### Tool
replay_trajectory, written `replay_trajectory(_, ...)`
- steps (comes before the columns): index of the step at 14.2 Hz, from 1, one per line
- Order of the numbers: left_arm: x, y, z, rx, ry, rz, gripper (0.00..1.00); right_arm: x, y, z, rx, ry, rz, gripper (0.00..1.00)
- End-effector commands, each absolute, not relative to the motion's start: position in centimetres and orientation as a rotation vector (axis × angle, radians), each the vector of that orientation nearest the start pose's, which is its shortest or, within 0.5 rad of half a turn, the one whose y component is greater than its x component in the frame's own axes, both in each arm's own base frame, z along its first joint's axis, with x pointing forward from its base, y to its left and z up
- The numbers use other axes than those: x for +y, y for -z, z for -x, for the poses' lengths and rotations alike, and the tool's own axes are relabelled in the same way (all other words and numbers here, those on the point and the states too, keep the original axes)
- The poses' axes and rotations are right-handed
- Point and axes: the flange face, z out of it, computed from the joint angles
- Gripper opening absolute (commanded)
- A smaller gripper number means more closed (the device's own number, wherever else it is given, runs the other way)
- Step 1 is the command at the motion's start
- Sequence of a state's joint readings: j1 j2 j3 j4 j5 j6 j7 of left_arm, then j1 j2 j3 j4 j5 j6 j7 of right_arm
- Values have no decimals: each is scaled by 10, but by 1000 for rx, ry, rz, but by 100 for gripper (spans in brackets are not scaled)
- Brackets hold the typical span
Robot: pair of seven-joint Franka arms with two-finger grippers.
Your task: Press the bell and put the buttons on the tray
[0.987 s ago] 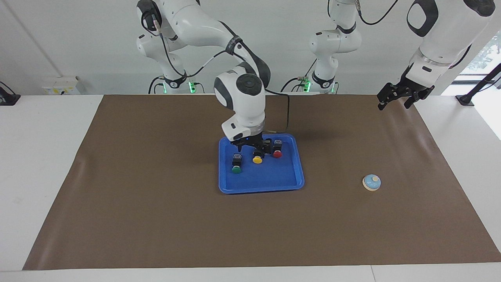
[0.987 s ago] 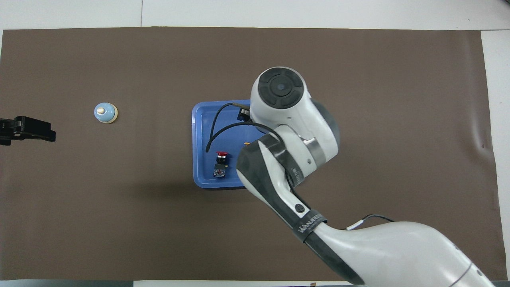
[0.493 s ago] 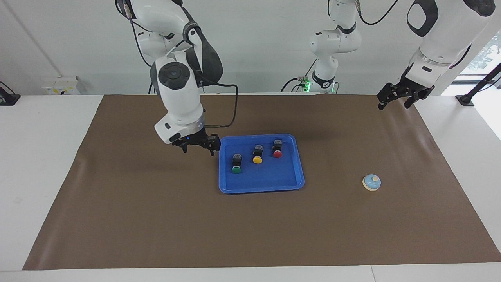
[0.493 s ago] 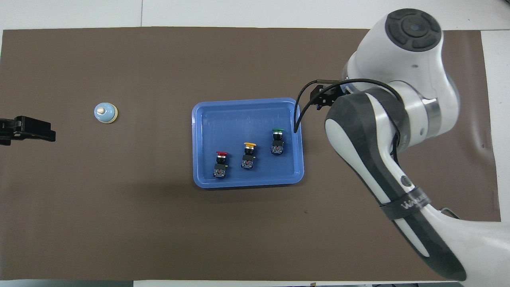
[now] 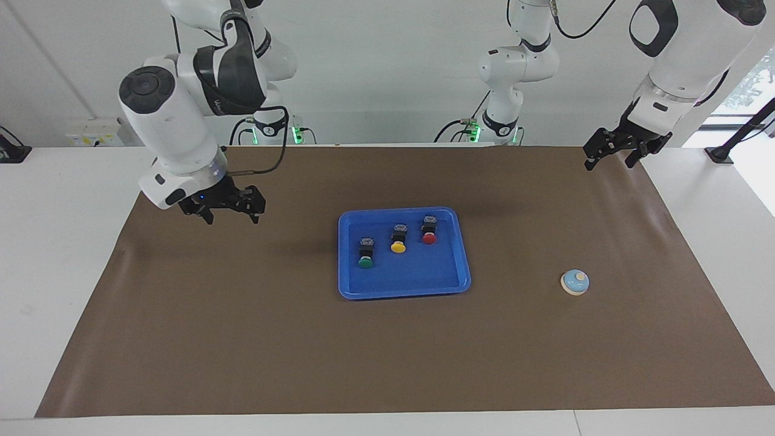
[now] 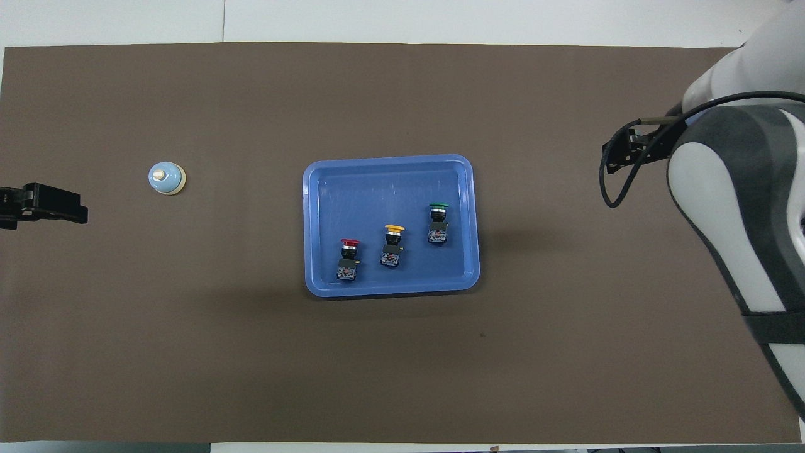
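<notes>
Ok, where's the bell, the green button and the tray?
bell (image 5: 574, 282): facing view, on its blue dome.
green button (image 5: 365, 262): facing view, on its round cap.
tray (image 5: 418, 275): facing view, on its bare floor.

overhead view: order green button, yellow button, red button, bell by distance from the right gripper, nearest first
Right gripper is empty, over the mat at the right arm's end.
1. Green button, in the tray on the side toward the right arm.
2. Yellow button, mid-tray.
3. Red button, on the tray side toward the left arm.
4. Bell, on the mat near the waiting left gripper.
</notes>
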State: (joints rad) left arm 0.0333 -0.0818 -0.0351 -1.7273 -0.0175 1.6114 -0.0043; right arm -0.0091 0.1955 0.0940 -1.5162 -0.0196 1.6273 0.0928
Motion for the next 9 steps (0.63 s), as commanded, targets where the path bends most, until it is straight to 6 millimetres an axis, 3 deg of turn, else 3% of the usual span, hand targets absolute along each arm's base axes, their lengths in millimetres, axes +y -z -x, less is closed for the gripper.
replay_trajectory(1, -2, -600, -523, -10, -49, 3167, 100, 27, -581, -578, -25, -143, 3162, 100)
replay_trajectory(4, -2, -600, -523, -10, -51, 3167, 100, 13, -613, -546, 18, -130, 3168, 100)
replay_trajectory(6, -3, -600, -523, -8, -49, 3167, 100, 4, -623, -532, 51, -140, 3169, 100)
replay_trajectory(9, -2, -600, -523, -10, -49, 3167, 100, 4, -624, -531, 52, -152, 3170, 100)
